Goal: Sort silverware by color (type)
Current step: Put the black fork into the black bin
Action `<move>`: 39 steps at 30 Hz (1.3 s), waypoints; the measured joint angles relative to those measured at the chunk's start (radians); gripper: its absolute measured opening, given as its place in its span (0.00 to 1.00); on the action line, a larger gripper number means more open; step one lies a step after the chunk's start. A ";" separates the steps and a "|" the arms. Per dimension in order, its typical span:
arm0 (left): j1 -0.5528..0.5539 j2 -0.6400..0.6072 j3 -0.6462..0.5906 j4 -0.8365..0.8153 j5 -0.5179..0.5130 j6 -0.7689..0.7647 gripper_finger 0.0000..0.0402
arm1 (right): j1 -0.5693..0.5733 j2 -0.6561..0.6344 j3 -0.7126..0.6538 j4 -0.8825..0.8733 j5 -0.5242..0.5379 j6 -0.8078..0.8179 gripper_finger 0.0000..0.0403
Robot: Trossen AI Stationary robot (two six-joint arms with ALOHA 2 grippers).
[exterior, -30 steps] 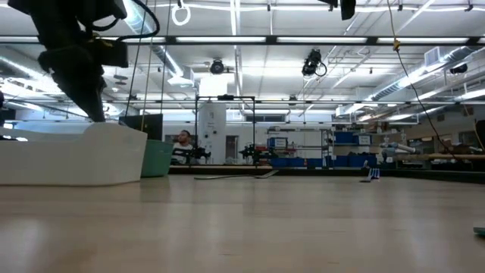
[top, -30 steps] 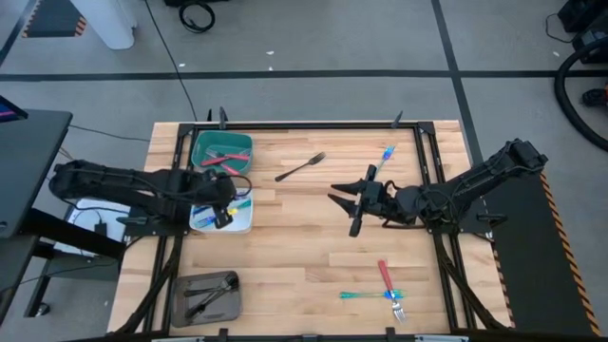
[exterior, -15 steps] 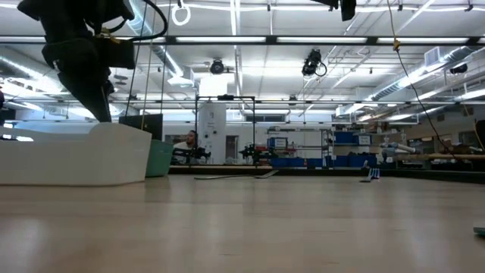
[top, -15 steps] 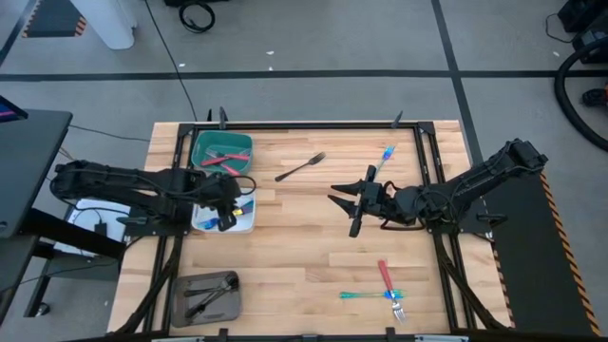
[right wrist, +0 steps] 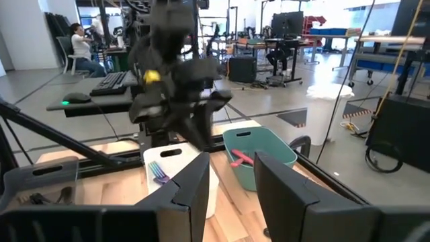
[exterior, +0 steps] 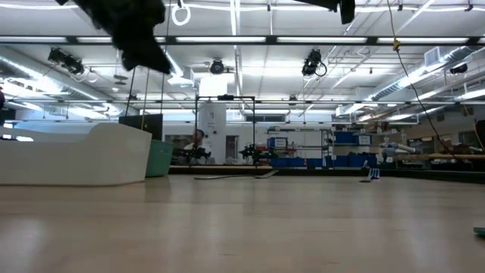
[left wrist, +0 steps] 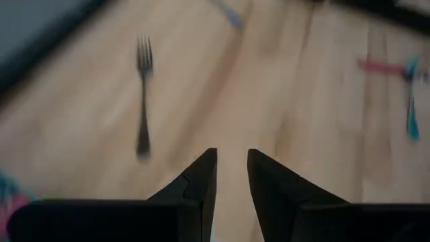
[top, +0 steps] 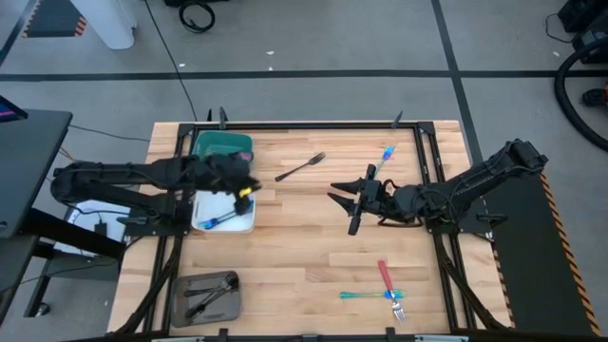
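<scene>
My left gripper hangs open above the gap between the teal tray and the white tray, holding nothing; its fingers show a clear gap. A blue utensil lies in the white tray, and a red one lies in the teal tray. On the bare table lie a dark fork, a blue utensil, a red-handled one and a teal one. My right gripper stands open and level over the table's middle.
A grey tray with dark utensils stands at the near left. The table's black frame rails run along its left and right sides. Bare wood lies between the trays and the loose utensils.
My left gripper has risen out of the white tray, moved toward the far edge and the table's middle, and tipped up from pointing steeply down. A blue utensil now lies uncovered in the white tray.
</scene>
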 joint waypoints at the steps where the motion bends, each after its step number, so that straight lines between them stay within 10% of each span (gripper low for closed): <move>1: 0.021 0.011 0.009 0.038 -0.001 0.024 0.23 | -0.001 0.000 0.000 -0.002 0.000 0.007 0.31; 13: 0.243 0.316 0.111 0.325 0.144 0.255 0.23 | -0.005 0.000 0.000 -0.028 0.000 0.002 0.31; 26: 0.332 0.769 0.395 0.295 0.148 0.170 0.27 | -0.009 0.000 0.000 -0.048 -0.008 -0.001 0.31; 39: 0.381 0.924 0.438 0.180 0.207 0.193 0.27 | -0.009 0.000 0.000 -0.055 -0.011 -0.001 0.31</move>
